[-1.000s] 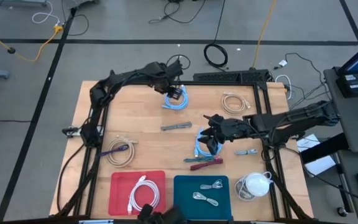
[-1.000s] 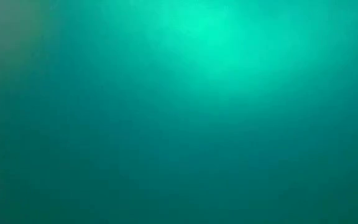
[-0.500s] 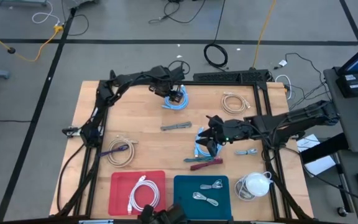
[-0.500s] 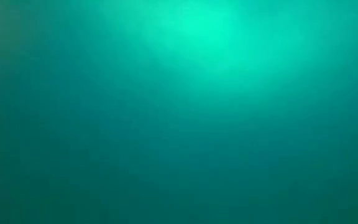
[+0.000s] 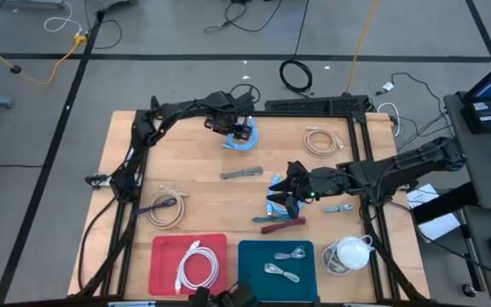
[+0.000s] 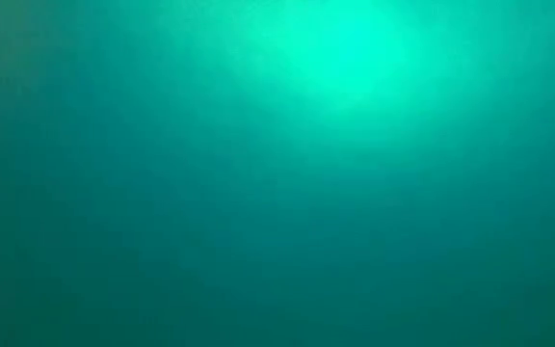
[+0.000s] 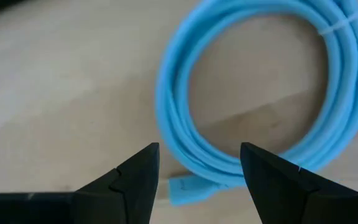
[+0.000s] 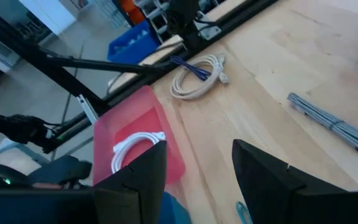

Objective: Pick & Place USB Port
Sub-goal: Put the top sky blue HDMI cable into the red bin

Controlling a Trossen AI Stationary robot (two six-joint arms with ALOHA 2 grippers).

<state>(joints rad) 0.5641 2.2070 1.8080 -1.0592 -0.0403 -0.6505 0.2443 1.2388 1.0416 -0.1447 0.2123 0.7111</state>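
Left gripper (image 5: 244,130) is over the coiled light-blue cable (image 5: 239,139) at the far middle of the wooden table (image 5: 194,183), jaws spread wide with nothing in them. In the left wrist view the fingers (image 7: 135,180) straddle the near side of the coil (image 7: 253,93), with the blue USB plug (image 7: 185,188) right between the tips. I'd drop straight down, centre on the plug end and not the loop, and close only once the tips bracket it; grabbing one strand risks the coil unspooling. Right gripper (image 5: 290,196) hangs over a second blue cable (image 5: 275,194) at mid-table, jaws apart and empty in its wrist view, above the red cable (image 5: 281,224). Versus a second ago: left jaws opened wider and the arm moved down toward the coil; right gripper edged a little rightward. The low view shows nothing but a teal haze.
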